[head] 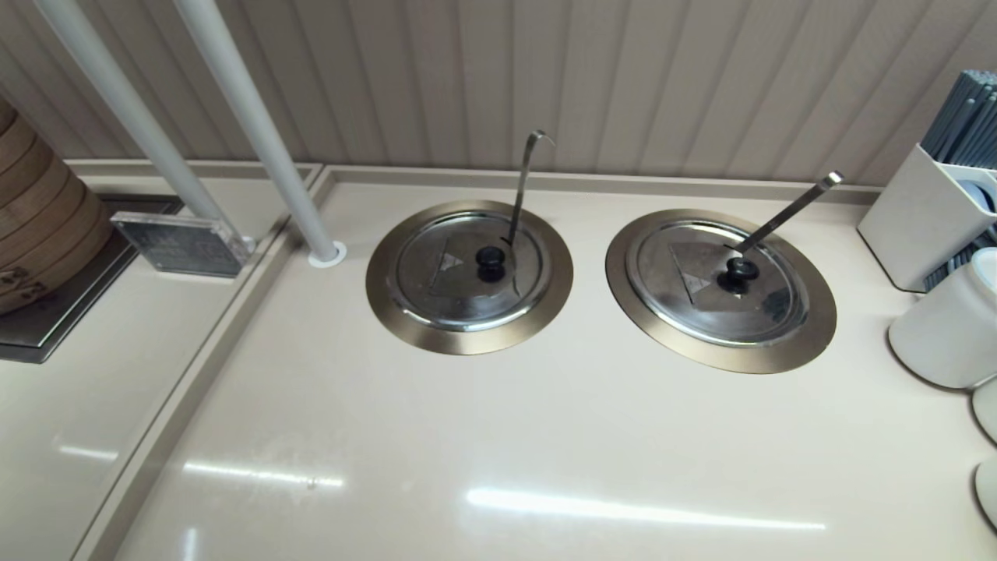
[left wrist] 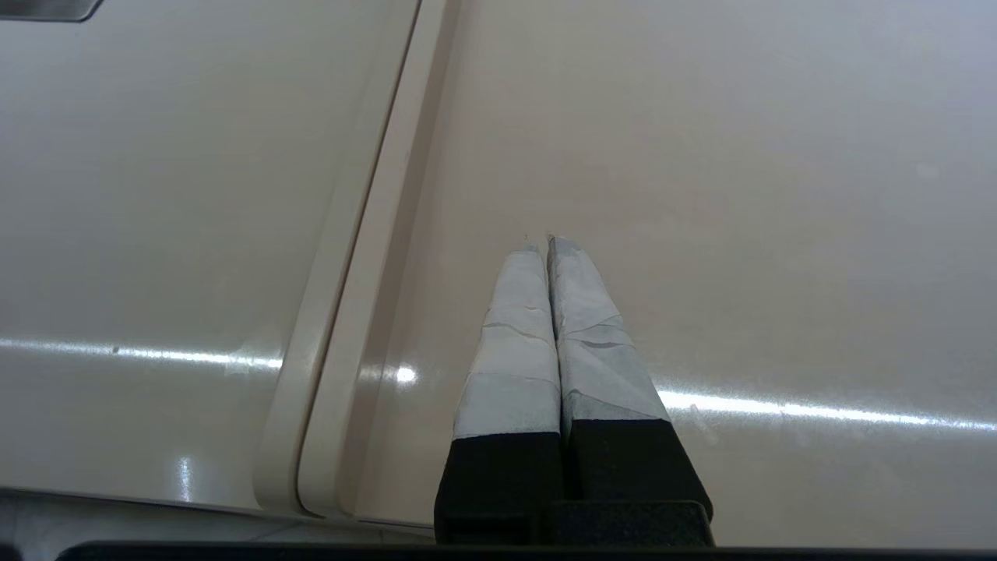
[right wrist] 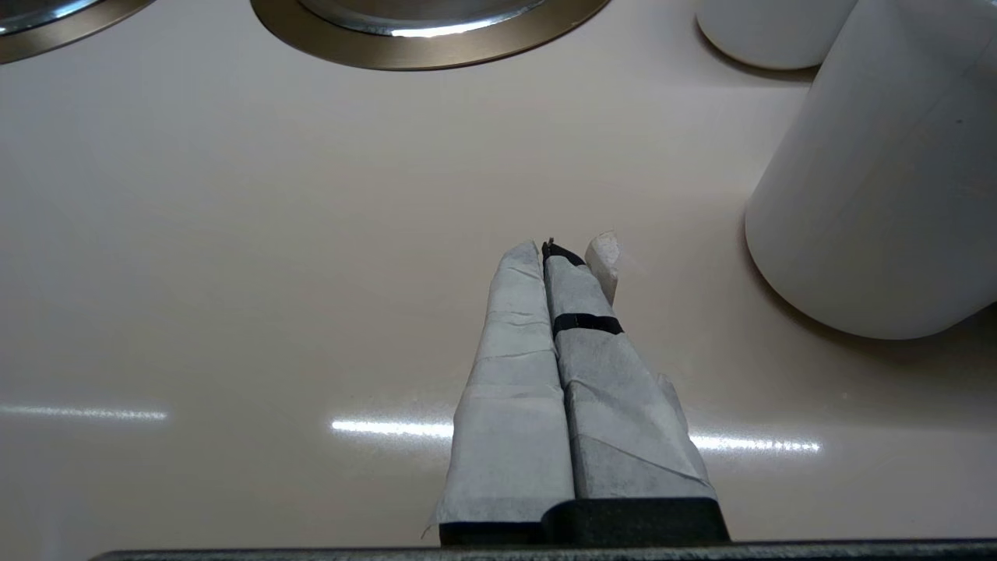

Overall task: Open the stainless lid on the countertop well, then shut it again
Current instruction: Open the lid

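Beige countertop (head: 483, 436) with a raised divider strip (head: 234, 312) running along its left side. Twin steel lid (head: 716, 282) with a glossy ring-topped black knob (head: 740, 270) lies closed in a second bronze-rimmed well (head: 810, 343), right of centre; a straight ladle handle (head: 787, 212) slants up and to the right from beside the knob. Two white poles (head: 249, 125) rise at left, the nearer seated in a round base ring (head: 327, 255). A clear acrylic sign block (head: 181, 244) stands beside stacked bamboo steamers (head: 39, 210) on a dark tray (head: 54, 312). At right: a white utensil holder (head: 919, 218) containing grey chopsticks (head: 966, 117), and a white cylindrical container (head: 946, 327). Ribbed beige wall panelling (head: 623, 78) behind.
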### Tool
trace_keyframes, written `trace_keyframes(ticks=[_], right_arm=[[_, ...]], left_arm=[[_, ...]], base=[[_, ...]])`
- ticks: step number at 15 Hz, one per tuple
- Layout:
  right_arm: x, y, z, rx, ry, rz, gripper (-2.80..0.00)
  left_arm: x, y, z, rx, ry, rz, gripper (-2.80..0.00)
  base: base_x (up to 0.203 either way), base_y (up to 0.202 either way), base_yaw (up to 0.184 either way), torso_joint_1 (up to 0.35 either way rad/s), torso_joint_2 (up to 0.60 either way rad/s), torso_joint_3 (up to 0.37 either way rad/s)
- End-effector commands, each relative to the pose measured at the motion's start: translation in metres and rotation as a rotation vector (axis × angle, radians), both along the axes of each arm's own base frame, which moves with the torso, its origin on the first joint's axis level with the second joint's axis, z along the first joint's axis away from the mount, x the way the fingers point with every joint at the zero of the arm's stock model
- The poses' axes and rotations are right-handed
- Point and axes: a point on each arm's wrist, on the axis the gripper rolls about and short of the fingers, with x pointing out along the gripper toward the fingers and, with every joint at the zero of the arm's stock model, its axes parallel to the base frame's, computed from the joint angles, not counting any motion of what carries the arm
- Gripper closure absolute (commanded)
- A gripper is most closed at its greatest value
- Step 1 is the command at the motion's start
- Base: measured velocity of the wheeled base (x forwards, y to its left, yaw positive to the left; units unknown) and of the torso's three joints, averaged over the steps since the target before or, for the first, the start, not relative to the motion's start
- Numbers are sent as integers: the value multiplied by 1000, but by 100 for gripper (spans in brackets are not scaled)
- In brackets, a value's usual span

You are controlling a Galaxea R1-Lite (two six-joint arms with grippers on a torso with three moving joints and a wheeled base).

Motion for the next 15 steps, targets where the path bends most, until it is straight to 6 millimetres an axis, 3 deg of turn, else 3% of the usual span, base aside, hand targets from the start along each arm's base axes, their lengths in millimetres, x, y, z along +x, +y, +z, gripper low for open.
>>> trace_keyframes(ticks=[1, 13, 15], right_arm=[[0, 0, -1, 0, 4, 0, 0], [0, 0, -1, 0, 4, -1, 0], [0, 0, -1, 0, 4, -1, 0]], left_arm=[[0, 0, 0, 3, 0, 0, 0], [0, 0, 0, -14, 0, 4, 0], [-3, 0, 13, -22, -56, -2, 0]], base=[[0, 0, 0, 0, 0, 0], [0, 0, 0, 0, 0, 0], [0, 0, 0, 0, 0, 0]])
